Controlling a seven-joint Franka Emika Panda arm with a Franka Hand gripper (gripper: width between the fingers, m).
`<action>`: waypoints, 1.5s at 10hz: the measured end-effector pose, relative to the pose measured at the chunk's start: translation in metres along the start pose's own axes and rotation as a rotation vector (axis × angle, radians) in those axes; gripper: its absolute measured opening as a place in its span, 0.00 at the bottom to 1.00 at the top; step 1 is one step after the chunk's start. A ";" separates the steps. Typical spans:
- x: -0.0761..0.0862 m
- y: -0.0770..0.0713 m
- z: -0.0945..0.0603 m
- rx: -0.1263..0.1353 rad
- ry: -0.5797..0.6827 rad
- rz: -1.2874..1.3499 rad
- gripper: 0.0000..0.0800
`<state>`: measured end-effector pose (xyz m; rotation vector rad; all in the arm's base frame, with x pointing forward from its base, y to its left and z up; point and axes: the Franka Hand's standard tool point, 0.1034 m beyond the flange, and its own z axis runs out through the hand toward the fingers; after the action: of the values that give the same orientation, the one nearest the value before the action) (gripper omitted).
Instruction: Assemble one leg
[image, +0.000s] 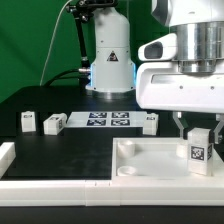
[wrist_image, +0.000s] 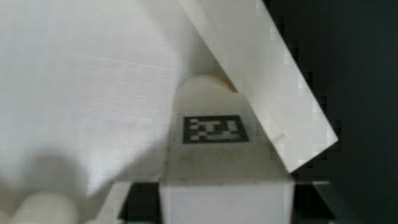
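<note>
our hand (image: 199, 133) is clamped on the small white rectangular plastic leg (image: 198, 147) with a black-and-white tag, over the large white square tray-like piece (image: 150, 160) at the exterior view's right. we judge a tilted leg could miss its corner socket and jam.

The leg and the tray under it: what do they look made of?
The leg: seemingly hard white plastic, matte, with crisp edges and a printed black-and-white tag. The tray: likely the same plastic, with smooth moulded walls and a faint sheen.
</note>
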<state>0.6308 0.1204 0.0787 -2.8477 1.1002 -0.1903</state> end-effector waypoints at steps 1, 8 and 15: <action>-0.001 0.000 0.000 -0.004 0.002 0.122 0.37; -0.005 -0.002 0.000 0.002 -0.013 0.652 0.38; -0.004 -0.002 -0.001 0.003 -0.007 0.083 0.81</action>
<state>0.6296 0.1247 0.0795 -2.7911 1.2124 -0.1759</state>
